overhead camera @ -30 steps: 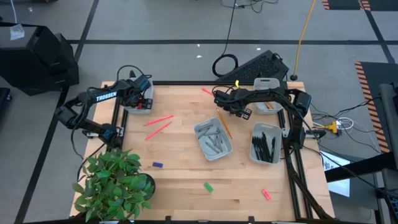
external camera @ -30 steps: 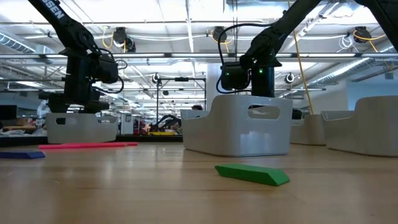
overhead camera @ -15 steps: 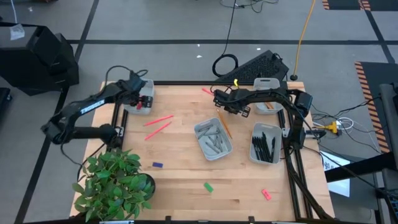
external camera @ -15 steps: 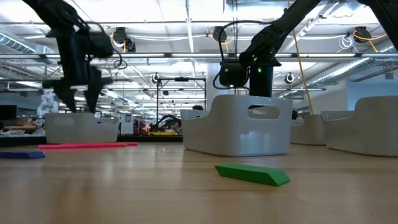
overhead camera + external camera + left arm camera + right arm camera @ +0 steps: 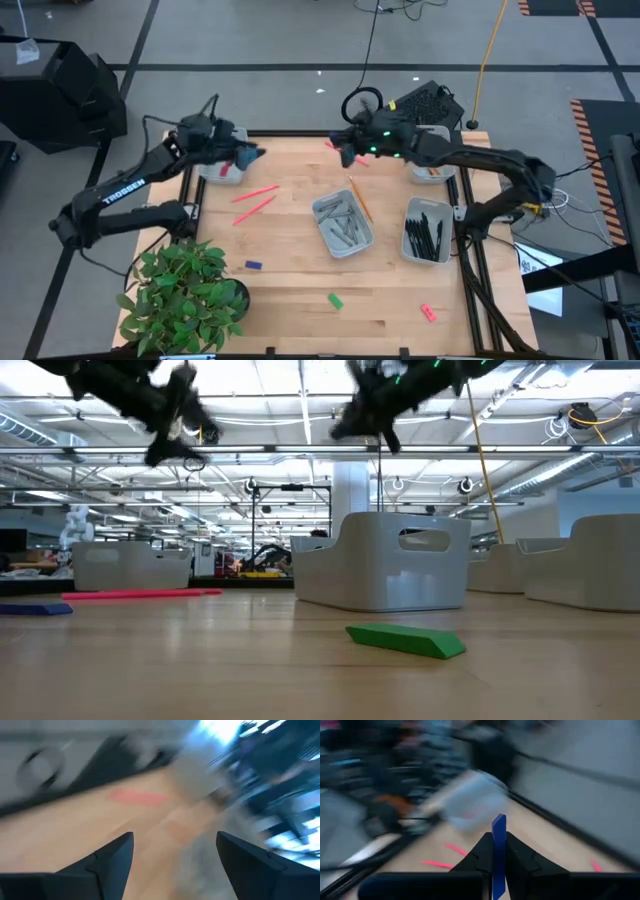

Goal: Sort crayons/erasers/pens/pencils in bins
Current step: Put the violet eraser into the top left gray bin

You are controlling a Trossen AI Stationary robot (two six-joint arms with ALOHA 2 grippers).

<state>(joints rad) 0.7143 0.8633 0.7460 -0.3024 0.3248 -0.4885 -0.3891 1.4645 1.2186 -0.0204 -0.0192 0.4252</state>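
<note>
Blue eraser (image 5: 498,851) clamped in right claw (image 5: 498,865), now raised, left claw (image 5: 172,851) apart, lifted.

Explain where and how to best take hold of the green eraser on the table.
Grip the green eraser across its narrow width, at mid-length, coming straight down from above. It lies flat and low on the table, with its long sides exposed, so it can be straddled there.

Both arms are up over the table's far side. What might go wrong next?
The right claw pinches the flat blue eraser block by one end, much of it sticking out; it may slip. The open left claw hangs close by over the far edge; the two arms might collide.
</note>
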